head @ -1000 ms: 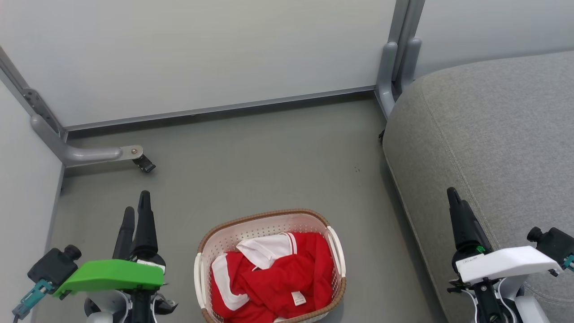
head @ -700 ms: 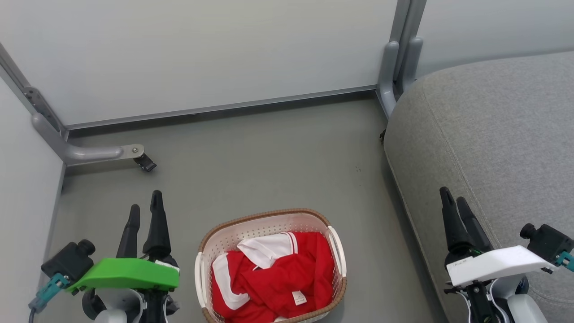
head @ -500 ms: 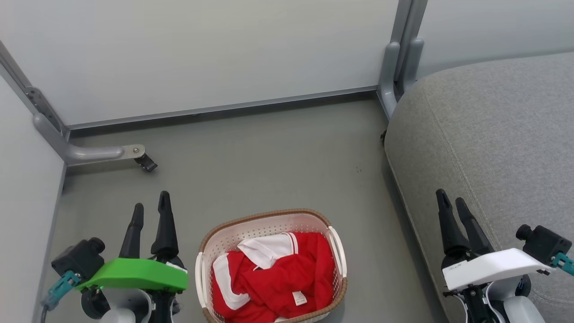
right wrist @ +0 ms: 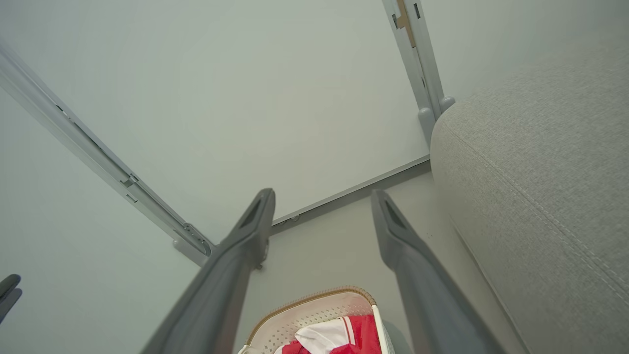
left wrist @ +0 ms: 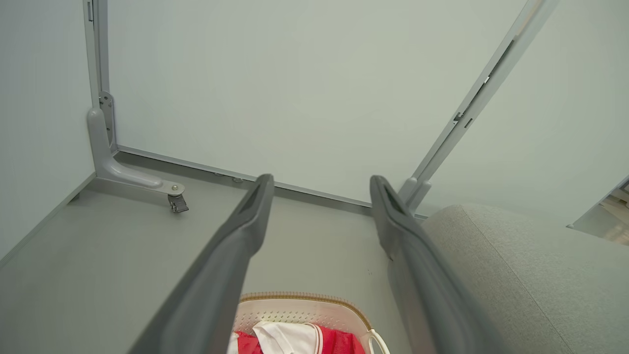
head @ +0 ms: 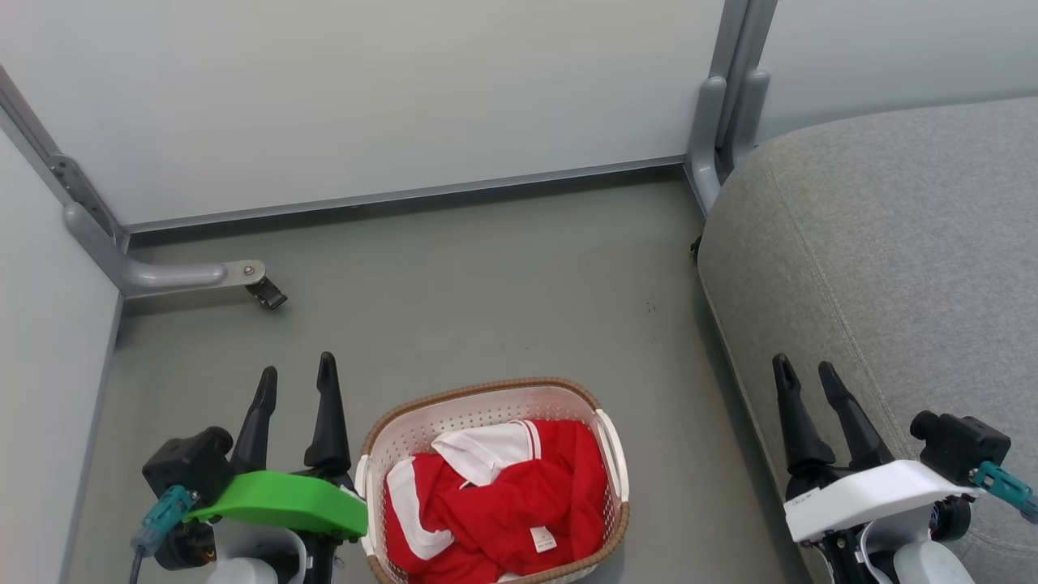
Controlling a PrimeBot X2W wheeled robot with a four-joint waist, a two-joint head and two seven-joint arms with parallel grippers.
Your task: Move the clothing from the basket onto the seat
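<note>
In the head view, the basket (head: 486, 388) is sitting on the grey floor (head: 486, 276) near the bottom edge. The clothing (head: 503, 495) is lying crumpled inside it, red, with a white collar and a small white label showing. The seat (head: 892, 243) is standing at the right side, apart from the basket, with bare floor between them. The left claw (head: 297, 365) is hovering just beside the basket's left rim, its two dark fingers spread and pinching nothing. The right claw (head: 803, 363) is showing against the seat's left edge, its fingers likewise spread and empty. A metal foot with a caster (head: 266, 294) is resting on the floor by the pale wall panel (head: 365, 97) at the back.

In the left wrist view, the left claw (left wrist: 320, 179) is pointing toward the wall panel (left wrist: 295, 73), fingers wide apart with nothing between them. The basket (left wrist: 295, 296) is peeking up at the bottom edge with the clothing (left wrist: 339, 341) in it, and the seat (left wrist: 516, 265) is lying to the right.

In the right wrist view, the right claw (right wrist: 323, 194) is also standing spread and empty. The basket (right wrist: 314, 298) is sitting low between its fingers, the clothing (right wrist: 358, 329) is resting inside, and the seat (right wrist: 540, 172) is rising along the right side
</note>
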